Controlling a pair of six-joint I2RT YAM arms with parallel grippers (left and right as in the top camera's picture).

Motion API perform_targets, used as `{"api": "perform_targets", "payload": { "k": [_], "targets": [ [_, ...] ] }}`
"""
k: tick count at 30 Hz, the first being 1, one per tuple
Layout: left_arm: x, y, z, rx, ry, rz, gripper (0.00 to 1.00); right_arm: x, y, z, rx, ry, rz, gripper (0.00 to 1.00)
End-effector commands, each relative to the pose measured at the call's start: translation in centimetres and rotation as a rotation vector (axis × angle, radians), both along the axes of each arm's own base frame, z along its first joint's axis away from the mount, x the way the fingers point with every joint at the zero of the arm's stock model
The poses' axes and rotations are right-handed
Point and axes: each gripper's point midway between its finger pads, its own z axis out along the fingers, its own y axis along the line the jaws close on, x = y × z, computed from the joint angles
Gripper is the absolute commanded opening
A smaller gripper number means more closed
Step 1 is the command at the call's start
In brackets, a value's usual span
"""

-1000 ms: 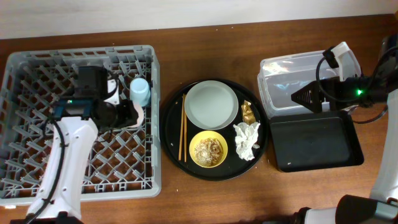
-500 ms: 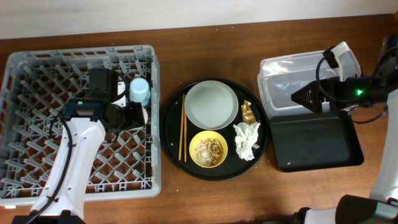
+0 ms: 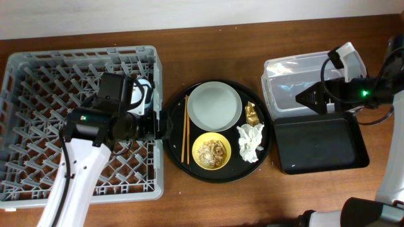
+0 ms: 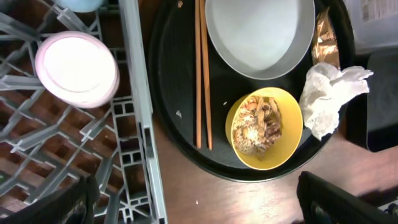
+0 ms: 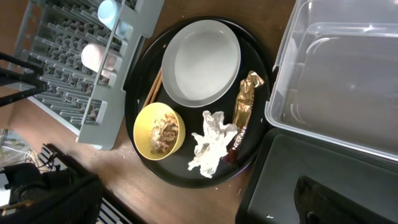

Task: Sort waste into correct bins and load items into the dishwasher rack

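Note:
My left gripper (image 3: 160,125) (image 4: 196,190) is open and empty over the right edge of the grey rack (image 3: 38,82), beside the round tray. The pink cup (image 4: 76,68) and blue cup (image 4: 81,3) stand in the rack. On the round tray lie the pale plate (image 3: 214,105), two chopsticks (image 3: 185,129), the yellow bowl (image 3: 211,152) holding food scraps (image 4: 256,124), the white napkin (image 3: 250,141) and the gold wrapper (image 3: 252,113). My right gripper (image 3: 307,98) (image 5: 186,190) is open and empty above the clear tub (image 3: 284,85) and black rectangular tray (image 3: 319,145).
The large round black tray (image 3: 173,148) sits between the rack and the bins. My left arm covers the pink cup in the overhead view. Bare wooden table lies in front of the round tray, and the wall edge runs along the back.
My left gripper has moved right, from over the cups in the rack to the rack's right edge, and now hides the pink cup from overhead. The right arm has not moved.

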Motion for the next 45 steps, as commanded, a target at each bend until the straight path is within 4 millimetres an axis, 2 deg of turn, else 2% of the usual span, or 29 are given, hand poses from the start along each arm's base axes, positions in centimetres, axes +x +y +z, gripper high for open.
{"api": "perform_targets", "payload": {
  "k": [1,2,3,4,6,7,8,10,11,12,14,17,19,23,26,29,30,32,33,35,36,37,38,40,41,42,43,44,45],
  "targets": [
    [1.7,4.5,1.7,0.143,-0.096,0.132,1.0,0.1,0.4,0.5,0.044,0.001,-0.019,0.98],
    [2.2,6.5,2.5,0.165,-0.125,0.197,1.0,-0.2,1.5,1.2,0.165,0.073,-0.089,0.99],
    [2.4,9.3,3.2,0.164,-0.142,0.297,1.0,-1.5,2.3,1.3,0.25,0.213,-0.172,0.98],
    [2.3,10.8,3.1,0.156,-0.126,0.36,1.0,-1.6,2.6,1.2,0.252,0.224,-0.166,0.98],
    [2.2,11.2,3.1,0.157,-0.122,0.373,1.0,-2.7,5.3,-0.9,0.182,0.308,-0.075,0.99],
    [2.2,11.2,3.1,0.157,-0.122,0.373,1.0,-3.7,6.9,-2.5,0.134,0.359,-0.009,0.99],
    [2.2,11.2,3.1,0.157,-0.122,0.373,1.0,-4.6,8.6,-6.2,-0.014,0.447,0.027,0.98],
    [2.2,11.2,3.1,0.157,-0.122,0.373,1.0,-4.1,9.2,-12.7,-0.295,0.492,-0.089,0.99],
    [2.2,11.2,3.1,0.157,-0.122,0.373,1.0,-4.1,9.8,-13.9,-0.34,0.477,-0.09,0.99],
    [2.2,11.2,3.1,0.157,-0.122,0.373,1.0,-3.7,10.8,-16.2,-0.461,0.405,-0.09,0.99],
    [2.2,11.2,3.1,0.157,-0.122,0.373,1.0,-2.4,10.2,-18.1,-0.668,0.257,-0.114,0.98],
    [2.2,11.2,3.1,0.157,-0.122,0.373,1.0,-0.6,10.6,-19.5,-0.7,0.14,-0.072,0.98],
    [2.2,11.2,3.1,0.157,-0.122,0.373,1.0,0.0,10.6,-20.5,-0.685,0.115,-0.087,0.99],
    [2.2,11.2,3.1,0.157,-0.122,0.373,1.0,0.1,10.6,-24.4,-0.696,0.127,-0.085,0.98],
    [2.2,11.2,3.1,0.157,-0.122,0.373,1.0,1.2,10.6,-26.7,-0.716,0.106,-0.101,0.98],
    [2.2,11.2,3.1,0.157,-0.122,0.373,1.0,0.9,10.4,-29.0,-0.743,0.156,-0.085,0.99],
    [2.2,11.2,3.1,0.157,-0.122,0.373,1.0,0.8,10.4,-29.2,-0.744,0.162,-0.086,0.99],
    [2.2,11.2,3.1,0.157,-0.122,0.373,1.0,0.6,10.2,-29.3,-0.75,0.173,-0.082,0.75],
    [2.2,11.2,3.1,0.157,-0.122,0.373,1.0,0.2,10.1,-29.3,-0.757,0.186,-0.077,0.67],
    [2.2,11.2,3.1,0.157,-0.122,0.373,1.0,-0.2,9.9,-29.4,-0.768,0.205,-0.07,0.61],
    [2.2,11.2,3.1,0.157,-0.122,0.373,1.0,-0.5,9.8,-29.4,-0.774,0.212,-0.064,0.45],
    [2.2,11.2,3.1,0.157,-0.122,0.373,1.0,-0.3,9.8,-29.1,-0.774,0.211,-0.064,0.19],
    [2.2,11.2,3.1,0.157,-0.122,0.373,1.0,0.1,10.0,-28.0,-0.776,0.216,-0.062,0.04],
    [2.2,11.2,3.1,0.157,-0.122,0.373,1.0,1.9,10.9,-24.5,-0.768,0.201,-0.067,0.04],
    [2.2,11.2,3.1,0.157,-0.122,0.373,1.0,3.8,11.8,-19.9,-0.751,0.17,-0.079,0.04],
    [2.2,11.2,3.1,0.157,-0.122,0.373,1.0,5.6,11.8,-16.2,-0.739,0.119,-0.115,0.04],
    [2.2,11.2,3.1,0.157,-0.122,0.373,1.0,7.4,11.1,-13.5,-0.719,0.073,-0.188,0.04],
    [2.2,11.2,3.1,0.157,-0.122,0.373,1.0,9.6,9.0,-11.0,-0.686,0.03,-0.337,0.04],
    [2.2,11.2,3.1,0.157,-0.122,0.373,1.0,11.5,5.9,-10.1,-0.62,0.022,-0.506,0.04]
  ]
}}
